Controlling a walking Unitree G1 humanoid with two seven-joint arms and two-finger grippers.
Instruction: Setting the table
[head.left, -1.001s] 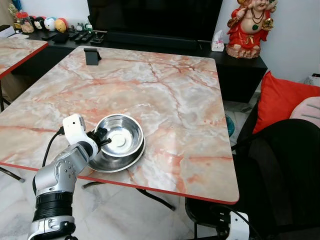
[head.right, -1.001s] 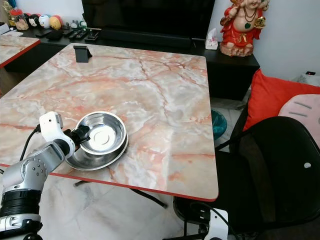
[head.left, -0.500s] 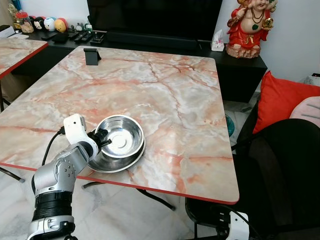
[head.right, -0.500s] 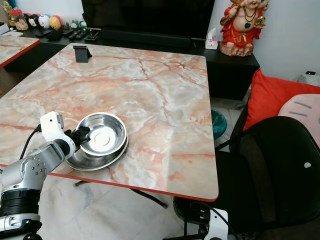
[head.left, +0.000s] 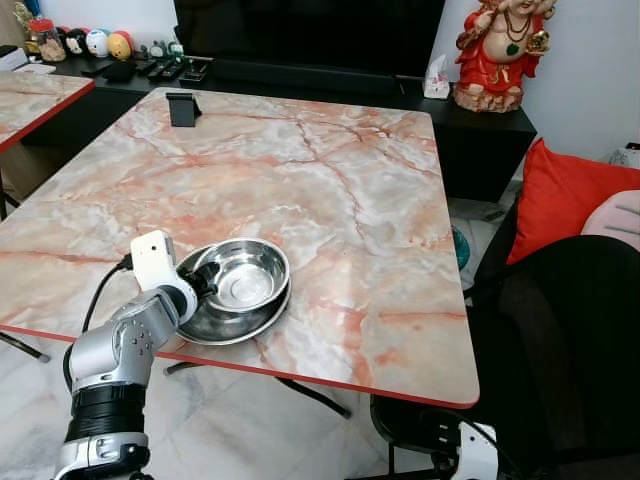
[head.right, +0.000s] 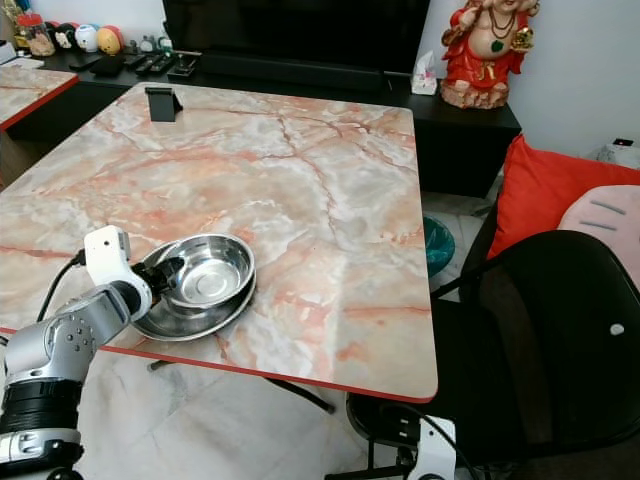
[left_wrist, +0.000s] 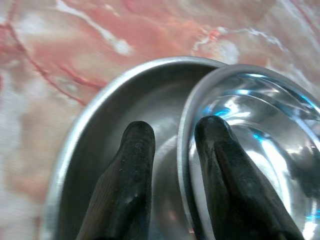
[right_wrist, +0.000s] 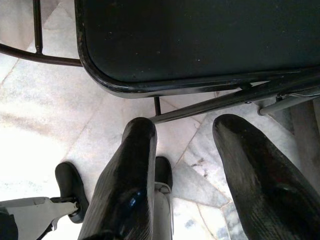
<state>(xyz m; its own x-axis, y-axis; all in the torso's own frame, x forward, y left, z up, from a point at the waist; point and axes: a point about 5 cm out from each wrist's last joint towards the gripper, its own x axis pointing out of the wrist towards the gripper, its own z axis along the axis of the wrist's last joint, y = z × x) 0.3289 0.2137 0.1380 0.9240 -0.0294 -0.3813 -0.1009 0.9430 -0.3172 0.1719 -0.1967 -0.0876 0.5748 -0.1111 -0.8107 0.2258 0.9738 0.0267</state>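
Near the table's (head.left: 330, 190) front edge, toward its left corner, the left gripper's open fingers straddle the rim of a steel bowl (head.left: 240, 275), tilted inside a wider dish (head.left: 228, 318). The right gripper (right_wrist: 185, 145) hangs with fingers parted beside a black chair (head.left: 570, 340). A phone stand (head.left: 182, 108) sits at the far-left corner.

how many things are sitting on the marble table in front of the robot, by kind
steel bowls: 2, the upper bowl tilted inside the lower bowl, its rim between the left gripper's open fingers
black stand: 1, the small black stand at the far edge of the table
total: 3
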